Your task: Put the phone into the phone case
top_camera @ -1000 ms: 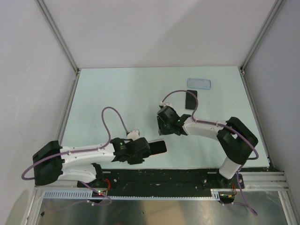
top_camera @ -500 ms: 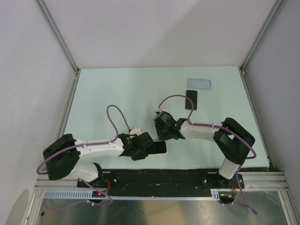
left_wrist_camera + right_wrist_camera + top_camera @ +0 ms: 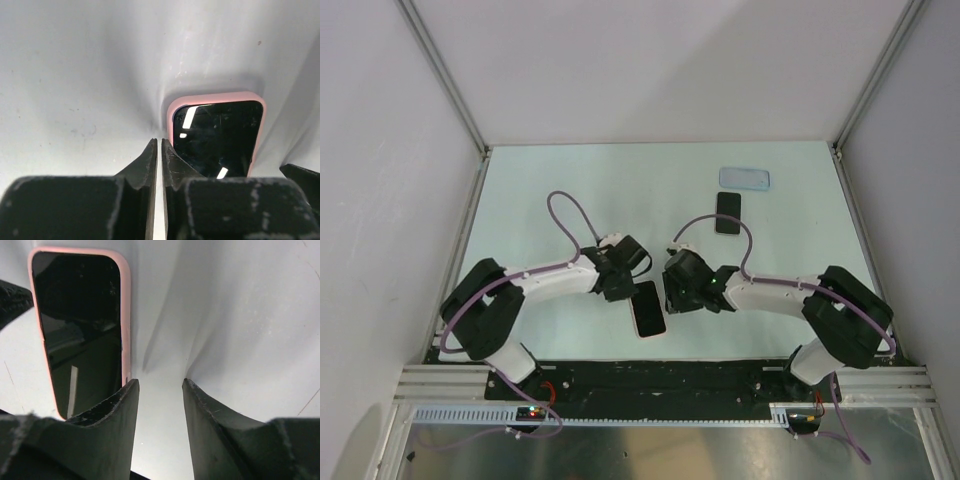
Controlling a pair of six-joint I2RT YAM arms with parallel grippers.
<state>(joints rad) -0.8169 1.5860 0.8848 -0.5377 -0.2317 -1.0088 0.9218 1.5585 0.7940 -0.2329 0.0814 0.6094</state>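
The black phone [image 3: 727, 212] lies flat at the back right of the table. The light-blue phone case [image 3: 744, 179] lies just behind it, empty. Both are far from the grippers and out of both wrist views. My left gripper [image 3: 628, 278] [image 3: 159, 142] is shut on nothing, its tips on the table beside one end of a pink-rimmed slab. My right gripper [image 3: 670, 298] [image 3: 160, 382] is open and empty, low over the table just right of that slab.
The pink-rimmed slab [image 3: 648, 308] [image 3: 217, 135] [image 3: 80, 325] lies face up on the near middle of the table, between the two grippers. Grey walls and metal rails close in the table [image 3: 550, 190] on three sides.
The pink-rimmed slab was at the left gripper, lying crosswise. It now lies lengthwise on the table, free. The left gripper has moved to its far end, and the right gripper has come beside it.
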